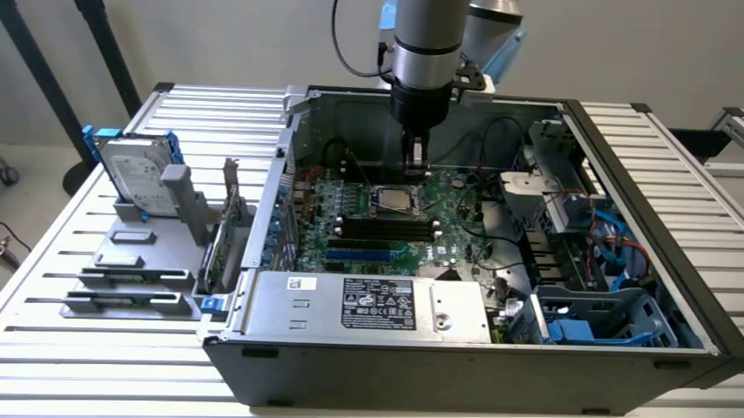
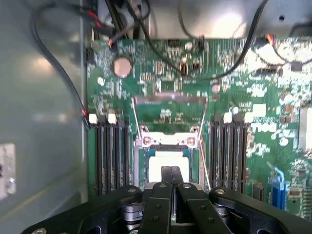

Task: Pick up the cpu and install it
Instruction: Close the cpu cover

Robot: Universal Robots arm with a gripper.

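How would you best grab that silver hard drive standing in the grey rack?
Probably by its free upper part, coming from above and squeezing its two flat faces. The hard drive stands on edge in the grey rack, bottom held; blue rails cover its narrow sides.

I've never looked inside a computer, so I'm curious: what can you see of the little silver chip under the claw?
The cpu is a small, flat square with a pale silver-grey, metal-looking top that catches the light. It lies level in its socket on the green motherboard, with the socket's metal retaining frame swung up open beside it. The claw, fingers shut, hangs directly above, hiding part of the top; whether the tips touch it cannot be told.
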